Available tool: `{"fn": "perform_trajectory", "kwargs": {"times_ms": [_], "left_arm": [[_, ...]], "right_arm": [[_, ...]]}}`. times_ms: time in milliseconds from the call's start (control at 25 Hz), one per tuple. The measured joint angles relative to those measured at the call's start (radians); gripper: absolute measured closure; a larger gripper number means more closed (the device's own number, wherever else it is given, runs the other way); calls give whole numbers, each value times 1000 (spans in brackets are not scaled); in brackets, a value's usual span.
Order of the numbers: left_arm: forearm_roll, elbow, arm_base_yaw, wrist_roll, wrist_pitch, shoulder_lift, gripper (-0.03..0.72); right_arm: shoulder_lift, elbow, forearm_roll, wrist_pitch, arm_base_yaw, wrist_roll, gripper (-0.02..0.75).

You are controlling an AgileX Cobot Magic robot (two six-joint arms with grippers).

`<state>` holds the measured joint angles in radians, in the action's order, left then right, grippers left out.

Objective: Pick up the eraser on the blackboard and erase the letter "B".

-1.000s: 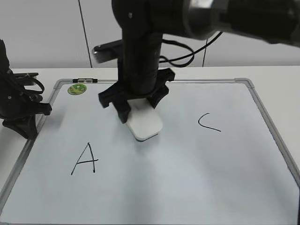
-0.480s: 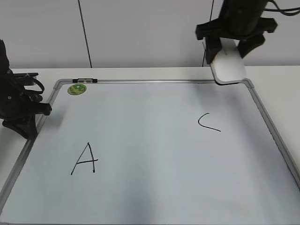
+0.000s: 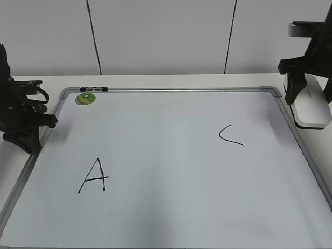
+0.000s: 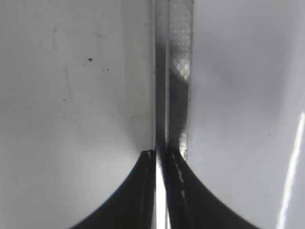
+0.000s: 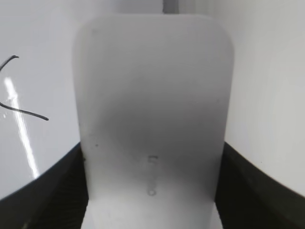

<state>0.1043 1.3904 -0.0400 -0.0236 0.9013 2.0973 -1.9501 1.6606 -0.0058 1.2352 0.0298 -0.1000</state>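
The white eraser [image 3: 312, 110] is clamped in my right gripper [image 3: 309, 98], beside the blackboard's [image 3: 166, 145] right frame, over the table. In the right wrist view the eraser [image 5: 152, 105] fills the space between the black fingers [image 5: 62, 191], and my right gripper [image 5: 152, 164] is shut on its sides. No letter "B" shows on the board; the middle is bare white. My left gripper [image 3: 27, 139] rests at the board's left edge. In the left wrist view it [image 4: 159, 155] is shut and empty over the grey frame [image 4: 174, 71].
A black "A" [image 3: 93, 176] is at the board's lower left and a black "C" [image 3: 231, 136] at its right, also partly in the right wrist view [image 5: 19, 95]. A round green sticker [image 3: 85, 98] sits at the board's top left corner. A white wall stands behind the table.
My right gripper has carried the eraser from the board's middle up to the far right corner, then down beside the right frame. The left arm has not moved.
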Motion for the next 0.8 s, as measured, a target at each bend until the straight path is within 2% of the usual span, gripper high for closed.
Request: {"fn": "perform_trajectory", "kwargs": {"times_ms": [120,800], "left_arm": [[0,0,0,0,0,0,647],[0,0,0,0,0,0,647]], "right_arm": [[-7,-16,36,0,-30,58,211],[-160,-23,57,-16,-30,129,211]]}}
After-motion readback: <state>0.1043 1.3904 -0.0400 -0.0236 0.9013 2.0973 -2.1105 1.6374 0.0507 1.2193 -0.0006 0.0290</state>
